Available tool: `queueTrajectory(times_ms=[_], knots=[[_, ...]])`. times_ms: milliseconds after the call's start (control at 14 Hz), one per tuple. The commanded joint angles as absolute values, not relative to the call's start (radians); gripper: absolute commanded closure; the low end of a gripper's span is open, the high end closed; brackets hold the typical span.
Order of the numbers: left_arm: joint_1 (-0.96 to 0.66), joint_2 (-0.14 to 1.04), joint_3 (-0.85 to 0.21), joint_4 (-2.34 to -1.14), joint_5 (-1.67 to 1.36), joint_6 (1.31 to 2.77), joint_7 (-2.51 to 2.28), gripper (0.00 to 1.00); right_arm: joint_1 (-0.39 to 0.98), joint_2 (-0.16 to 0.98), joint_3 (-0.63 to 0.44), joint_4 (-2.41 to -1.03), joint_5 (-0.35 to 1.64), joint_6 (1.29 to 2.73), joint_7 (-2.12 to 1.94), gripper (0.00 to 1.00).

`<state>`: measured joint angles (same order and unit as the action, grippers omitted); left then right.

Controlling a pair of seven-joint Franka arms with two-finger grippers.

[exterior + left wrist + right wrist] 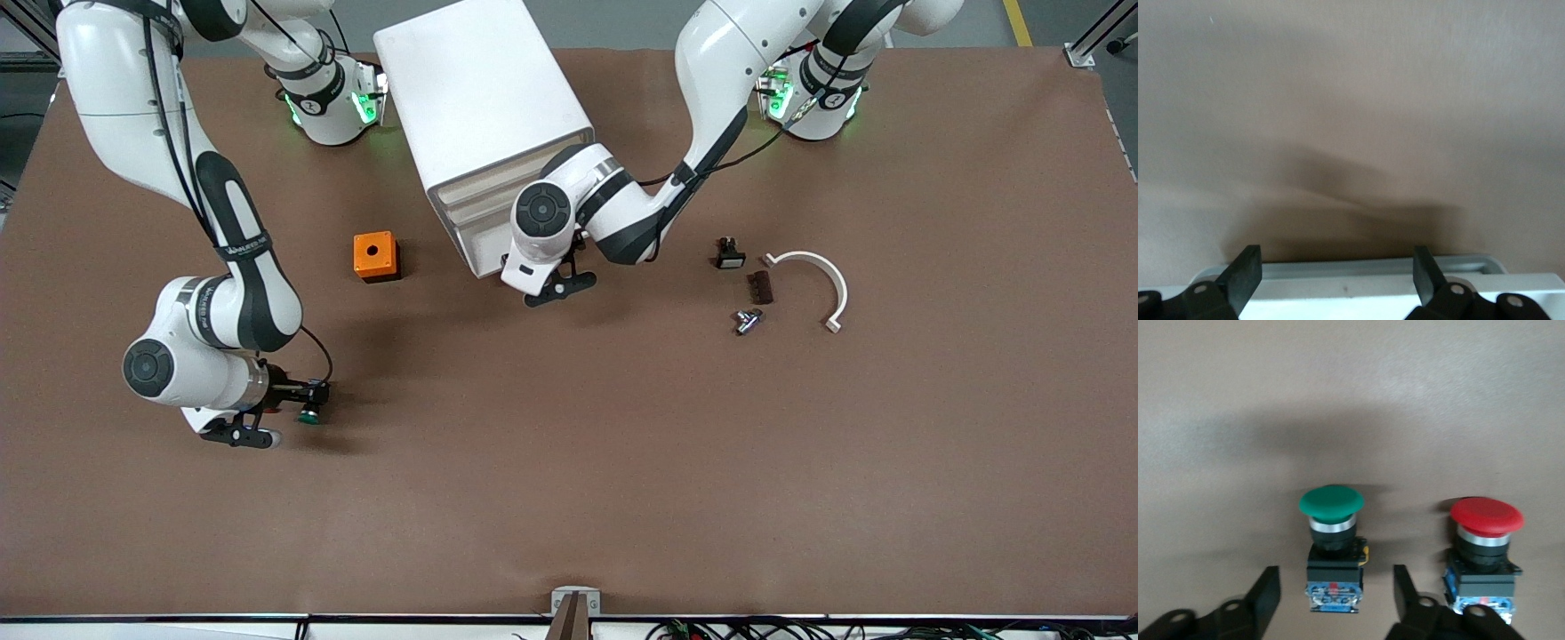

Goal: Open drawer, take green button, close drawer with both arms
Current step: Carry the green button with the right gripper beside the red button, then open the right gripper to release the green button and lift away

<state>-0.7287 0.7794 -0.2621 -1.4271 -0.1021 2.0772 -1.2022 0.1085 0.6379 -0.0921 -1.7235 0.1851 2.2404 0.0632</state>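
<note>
The green-capped button (1331,543) lies on the brown table between the fingers of my right gripper (1338,577), which is open with a gap on each side of it. In the front view this button (310,414) and the right gripper (298,402) are at the right arm's end of the table. My left gripper (558,283) is low at the front of the white cabinet (480,98), by its drawer fronts (476,218). In the left wrist view the left gripper (1338,257) is open, with a white edge with a grey lip (1358,270) between its fingers. I cannot tell which drawer this is.
A red-capped button (1485,540) lies right beside the green one. An orange box with a round hole (375,256) stands near the cabinet. A small black part (730,254), a brown block (760,286), a metal piece (748,320) and a white curved clamp (822,280) lie toward the left arm's end.
</note>
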Motion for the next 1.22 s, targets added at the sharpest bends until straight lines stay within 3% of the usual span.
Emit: queueTrajectory(times_ms=[0,502,717,1146], knots=[[-0.729,0.77,-0.282,-1.448,-0.141,2.082,-1.221,0.0,0.069,0.58,-0.071,-1.723,0.199,2.223,0.044,0.0],[-0.729,0.798,-0.285,-1.448,-0.317,2.082,-1.207,0.0,0.014,0.401,-0.08,-1.729,0.157,2.088,-0.038,0.0],[-0.729,0.808,-0.287,-1.448,-0.357,2.082,-1.204,0.0,0.011,0.26,-0.08,-1.727,0.014,1.978,-0.026,0.0],[-0.724,0.807,-0.287,-1.448,-0.364,2.082,-1.201,0.0,0.0,0.036,-0.08,-1.726,0.003,1.789,-0.023,0.0]])
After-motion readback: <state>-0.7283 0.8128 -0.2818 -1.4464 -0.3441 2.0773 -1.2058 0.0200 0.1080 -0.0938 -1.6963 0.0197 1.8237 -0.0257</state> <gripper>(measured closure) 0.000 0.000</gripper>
